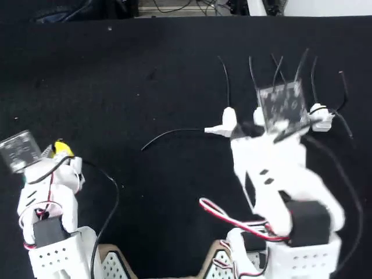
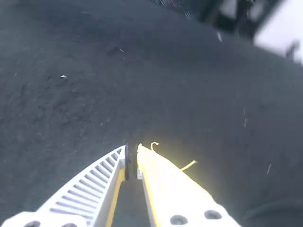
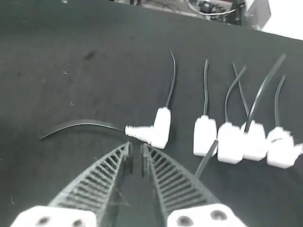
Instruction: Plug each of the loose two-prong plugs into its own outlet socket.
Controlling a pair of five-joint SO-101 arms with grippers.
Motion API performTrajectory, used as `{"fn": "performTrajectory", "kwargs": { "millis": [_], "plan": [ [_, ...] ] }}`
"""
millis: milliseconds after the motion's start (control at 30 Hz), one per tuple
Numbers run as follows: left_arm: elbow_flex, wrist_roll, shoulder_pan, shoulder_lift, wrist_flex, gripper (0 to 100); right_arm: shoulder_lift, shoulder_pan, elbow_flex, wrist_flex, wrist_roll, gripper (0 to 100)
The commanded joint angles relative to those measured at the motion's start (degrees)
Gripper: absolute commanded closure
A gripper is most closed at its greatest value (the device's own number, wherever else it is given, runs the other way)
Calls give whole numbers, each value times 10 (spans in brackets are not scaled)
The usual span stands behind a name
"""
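A white two-prong plug (image 3: 134, 131) with a thin black lead lies sideways, joined to a white outlet socket (image 3: 162, 124); the pair also shows in the high view (image 1: 225, 123). Beside it stands a row of several more white socket blocks (image 3: 230, 142), each with a black wire running away from me. My right gripper (image 3: 136, 151) hovers just short of the joined plug, fingers shut with nothing between them. My left gripper (image 2: 131, 150), with one yellow finger (image 1: 61, 149), sits far off at the table's left over bare black cloth, shut and empty.
Black cloth (image 1: 145, 70) covers the whole table. The plug's black lead (image 1: 171, 132) curves out to the left of the sockets. Cables and equipment lie beyond the far edge. A wide bare stretch separates the two arms.
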Motion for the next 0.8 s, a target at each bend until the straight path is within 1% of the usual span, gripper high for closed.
{"fn": "performTrajectory", "kwargs": {
  "millis": [0, 67, 133, 233, 300, 400, 467, 633, 767],
  "plan": [
    [-32, -105, 11, -4, 52, 939, -149, -2, 159, -30, 14, 977],
    [-34, -111, 11, -4, 101, 939, -226, -2, 204, -30, 5, 977],
    [-33, -111, 15, -4, 149, 938, -307, -4, 243, -26, -26, 975],
    [-27, -113, 14, -4, 187, 938, -419, -4, 311, -25, -45, 974],
    [-28, -113, 11, -4, 204, 938, -442, -5, 347, -20, -47, 974],
    [-1, -113, 16, -4, 236, 941, -416, -4, 398, -32, -85, 975],
    [40, -114, 13, -4, 227, 941, -417, -4, 435, -47, -101, 974],
    [182, -113, 10, -4, 116, 941, -433, -4, 538, -72, -106, 974],
    [182, -113, 10, -4, 109, 940, -432, -1, 605, -71, -106, 973]
  ]
}}
